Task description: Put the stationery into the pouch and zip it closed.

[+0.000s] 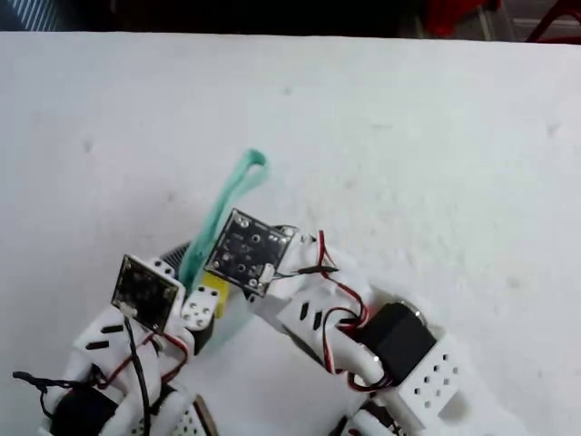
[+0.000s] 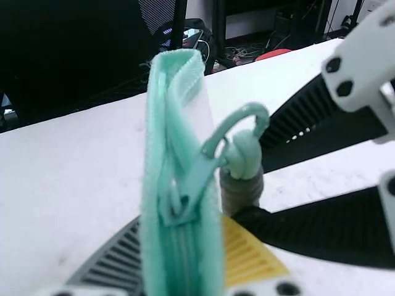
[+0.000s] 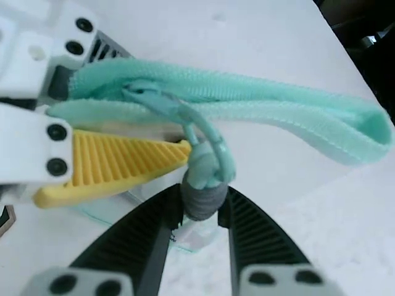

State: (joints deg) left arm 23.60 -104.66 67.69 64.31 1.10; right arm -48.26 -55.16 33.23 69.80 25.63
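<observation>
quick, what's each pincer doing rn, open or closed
Left pincer: closed on the pouch.
Right pincer: closed on the zipper pull.

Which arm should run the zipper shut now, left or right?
Right. Its fingers are shut on the zipper pull, while the left gripper clamps the pouch at one end, so it probably serves best as the anchor.

i count one mint pouch, clamped between the fingers of the left gripper, and one zipper pull, its bead pinched between the fingers of the right gripper. two grippers, four fingers: one yellow, one grey, two black. one white counter.
</observation>
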